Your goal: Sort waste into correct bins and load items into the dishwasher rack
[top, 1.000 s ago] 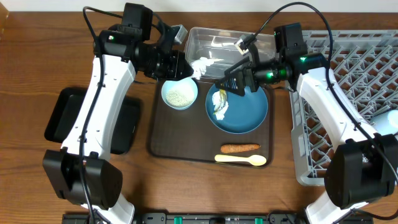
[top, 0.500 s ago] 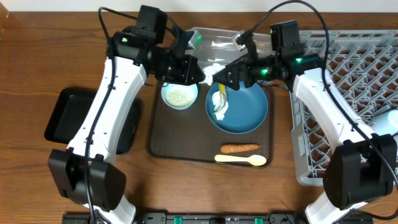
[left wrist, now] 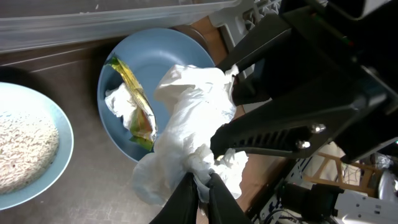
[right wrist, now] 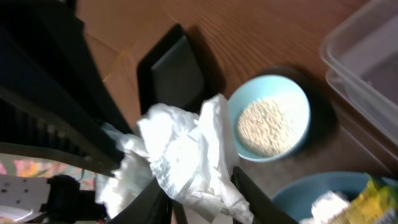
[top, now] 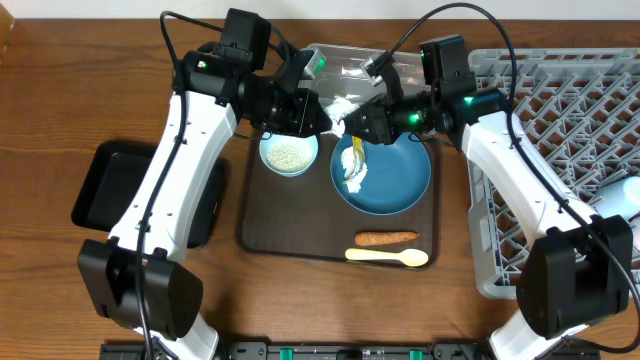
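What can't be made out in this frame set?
Right gripper: whether it clamps the crumpled white paper; right wrist view is blurred and the paper covers its fingertips.
Clear plastic tub: contents; overhead, the left arm and right arm overlap it, and the left wrist view shows only its wall.
Black tray-bin: its right part, overhead, under the left arm.
Pale object on the dishwasher rack: cut off by the overhead right edge.
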Controlling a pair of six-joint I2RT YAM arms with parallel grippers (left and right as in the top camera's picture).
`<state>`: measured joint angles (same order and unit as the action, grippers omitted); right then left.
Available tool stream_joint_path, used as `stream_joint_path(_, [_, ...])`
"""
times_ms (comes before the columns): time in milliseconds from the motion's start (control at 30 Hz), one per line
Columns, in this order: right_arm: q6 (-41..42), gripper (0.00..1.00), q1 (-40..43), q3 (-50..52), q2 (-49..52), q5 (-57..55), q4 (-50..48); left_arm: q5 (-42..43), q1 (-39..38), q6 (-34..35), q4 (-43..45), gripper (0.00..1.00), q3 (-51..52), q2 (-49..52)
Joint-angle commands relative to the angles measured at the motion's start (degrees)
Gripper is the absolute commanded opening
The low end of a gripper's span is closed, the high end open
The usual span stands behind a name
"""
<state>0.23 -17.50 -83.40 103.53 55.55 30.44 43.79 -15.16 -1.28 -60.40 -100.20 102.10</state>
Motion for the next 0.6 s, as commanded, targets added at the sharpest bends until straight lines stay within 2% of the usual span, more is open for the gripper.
stream_joint_path(0, [-0.04,0.29,-0.26,-0.94,-1.36,6.97,-1.62,0.96,-0.04,0.09,-0.11,0.09,0.28,-1.07])
stream_joint_path(100, [-0.04,0.23,-0.37,-0.94,-1.36,10.03,-3.50,0.96,-0.04,0.09,-0.11,0.09,0.28,-1.07])
stream_joint_path(233, [-0.07,0.02,-0.31,-0.94,-1.36,10.47,-3.91,0.94,-0.04,0.09,-0.11,0.09,0.28,-1.07])
stream_joint_path(333, [-0.04,0.01,-0.15,-0.94,-1.36,10.12,-3.89,0.55,-0.04,0.07,-0.11,0.11,0.28,-1.07])
stream_joint_path(433, [0.00,0.01,-0.04,-0.94,-1.36,8.39,-3.89,-0.81,-0.02,0.02,-0.13,0.31,0.28,-1.07])
stream_joint_path(567, [0.20,0.01,0.61,-0.94,-1.36,3.93,-3.87,-6.80,0.04,0.04,-0.70,0.41,0.28,-1.07])
